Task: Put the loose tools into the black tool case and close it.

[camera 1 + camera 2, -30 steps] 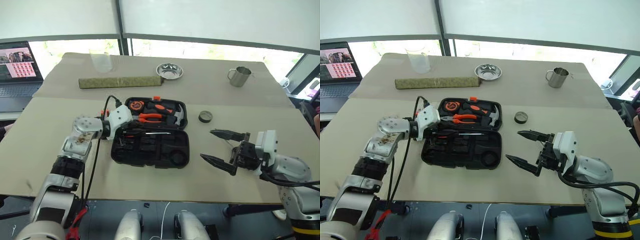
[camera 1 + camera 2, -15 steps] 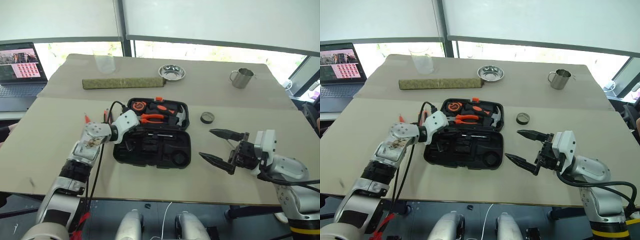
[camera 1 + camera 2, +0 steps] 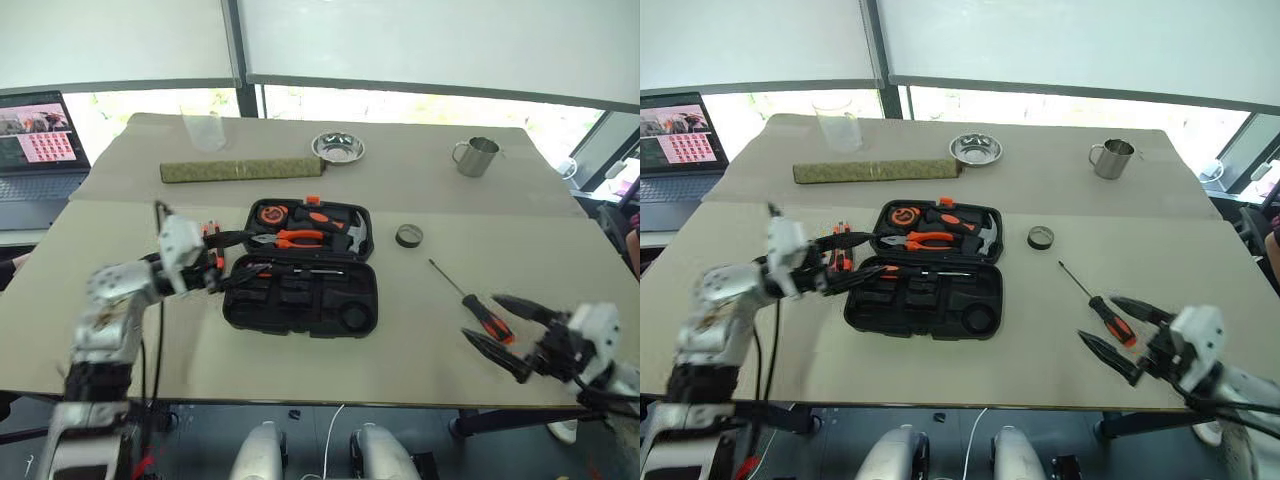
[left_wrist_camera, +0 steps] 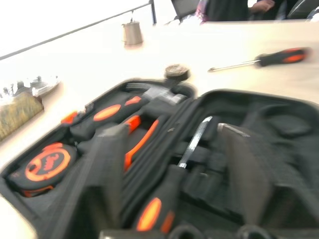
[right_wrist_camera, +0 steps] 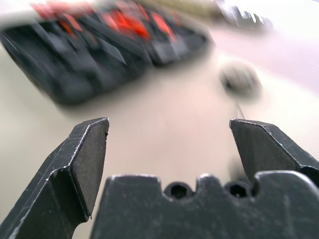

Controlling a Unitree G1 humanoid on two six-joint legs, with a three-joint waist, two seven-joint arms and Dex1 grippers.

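Two halves of the case (image 3: 300,300) lie open flat in front of you in the left eye view, on the table (image 3: 120,330). The far half holds the pliers (image 3: 296,238), the hammer (image 3: 352,234) and the tape measure (image 3: 270,212). One screwdriver (image 3: 300,268) sits in a slot along the hinge side of the near half. Your left gripper (image 3: 240,252) hangs at the case's left edge, fingers spread apart and holding nothing. A second screwdriver (image 3: 468,297) lies loose on the table well to the right of the case, and the tape roll (image 3: 408,236) lies apart from it, nearer the case's far right corner. Your right gripper (image 3: 510,335) hovers near that screwdriver's handle, fingers wide and empty. Along the far side stand the green roll (image 3: 240,170), a bowl (image 3: 338,147), a mug (image 3: 472,156) and a glass (image 3: 203,128); a laptop (image 3: 38,140) is off to the left.

The right eye view gives you the same layout.

In the left wrist view, the two fingers (image 4: 107,169) stand apart over the open case, with the slotted screwdriver between them but not gripped; the loose one lies on the table beyond.

In the right wrist view, the fingers (image 5: 84,154) are far apart with bare table between them, the case blurred beyond.
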